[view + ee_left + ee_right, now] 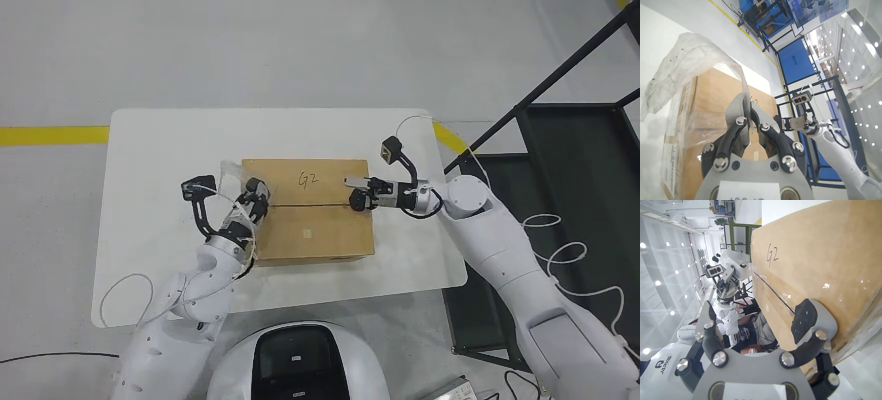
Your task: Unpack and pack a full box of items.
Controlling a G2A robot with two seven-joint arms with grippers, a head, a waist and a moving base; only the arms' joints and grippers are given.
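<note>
While the tabletop [150, 200] carries the closed box [308, 222] at its middle, unsealing looks underway: tape [687, 62] lifted at the left end, grasped by the clenched left end effector [748, 113]. Right end effector [755, 311] released, one pad on the box's right end. Next: pull tape rightward along the seam. Left wrist view settles the pinch, unclear from the top view.

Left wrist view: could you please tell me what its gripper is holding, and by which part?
The left gripper is shut on the clear tape, pinching its peeled-up end above the cardboard box.
</note>
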